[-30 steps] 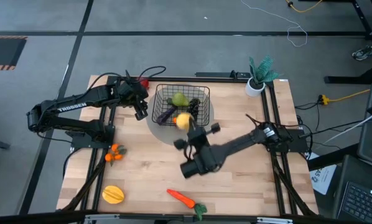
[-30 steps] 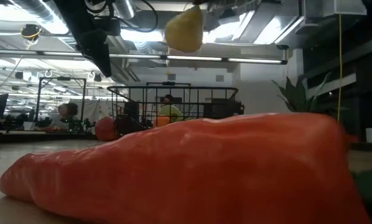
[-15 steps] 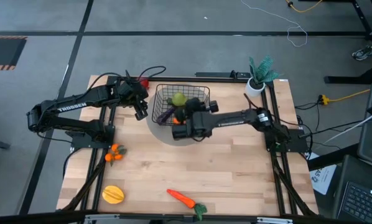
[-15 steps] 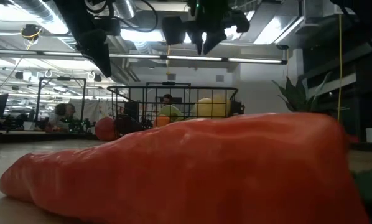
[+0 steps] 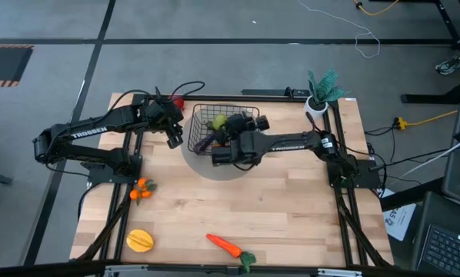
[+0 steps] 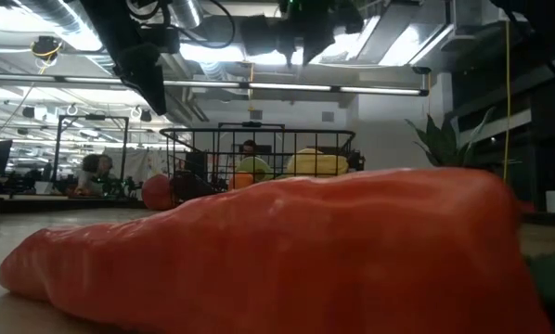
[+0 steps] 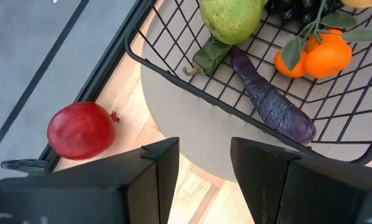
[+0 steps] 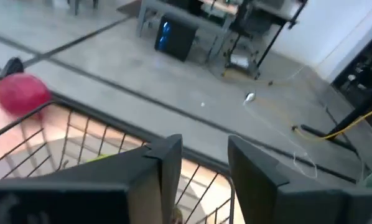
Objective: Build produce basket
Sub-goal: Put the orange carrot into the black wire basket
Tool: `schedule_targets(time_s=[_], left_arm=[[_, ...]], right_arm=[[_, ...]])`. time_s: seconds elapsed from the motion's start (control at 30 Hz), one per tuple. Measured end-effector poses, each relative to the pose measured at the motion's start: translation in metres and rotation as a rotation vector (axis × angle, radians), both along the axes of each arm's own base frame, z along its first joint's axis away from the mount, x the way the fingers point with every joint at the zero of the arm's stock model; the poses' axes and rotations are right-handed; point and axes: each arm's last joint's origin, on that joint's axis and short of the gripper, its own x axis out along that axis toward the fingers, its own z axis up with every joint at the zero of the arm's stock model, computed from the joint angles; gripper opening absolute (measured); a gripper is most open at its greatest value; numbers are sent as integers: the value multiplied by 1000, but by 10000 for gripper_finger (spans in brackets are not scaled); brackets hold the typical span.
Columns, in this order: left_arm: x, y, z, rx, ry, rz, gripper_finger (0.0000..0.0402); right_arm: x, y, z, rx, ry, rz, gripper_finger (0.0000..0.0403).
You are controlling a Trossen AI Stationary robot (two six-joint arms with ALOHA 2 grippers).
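The black wire basket point(image 5: 249, 114) stands at the table's far middle on a round grey mat. It holds a green pear point(image 7: 231, 18), a purple eggplant point(image 7: 270, 99), small oranges point(image 7: 316, 56) and dark grapes point(image 7: 298, 7). A yellow pear point(image 6: 315, 164) lies in it too, hidden in the high view by my right arm. My right gripper point(image 8: 204, 180) hovers open and empty above the basket, pointing toward the far edge. My left gripper point(image 7: 204, 168) hangs open above the table just left of the basket. A red pomegranate point(image 7: 80, 129) rests on the table beyond it.
On the near left of the table lie small oranges point(image 5: 141, 189) and a yellow-orange fruit point(image 5: 140, 241). A carrot point(image 5: 226, 246) lies by the near edge and fills the low view. A white pot with a teal plant point(image 5: 318, 96) stands at the far right corner.
My right gripper, which held the yellow pear above the basket's near rim, has swung toward the far edge over the basket and opened. The pear has dropped and now lies inside the basket.
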Motion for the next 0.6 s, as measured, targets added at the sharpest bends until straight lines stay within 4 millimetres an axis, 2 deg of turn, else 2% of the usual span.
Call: schedule_targets(time_s=[0.13, 0.2, 0.3, 0.47, 0.6], left_arm=[[0, 0, 0, -1, -1, 1, 133], [0, 0, 0, -3, -3, 5, 133], [0, 0, 0, -13, -13, 20, 133], [0, 0, 0, -43, -41, 64, 133], [0, -1, 0, -63, -62, 89, 133]], right_arm=[[2, 8, 21, 139, -8, 66, 128], [1, 18, 33, 276, 9, 151, 128], [1, 39, 37, 507, 53, 335, 128], [-5, 90, 36, 807, 116, 587, 128], [-14, 138, 30, 856, 148, 715, 128]])
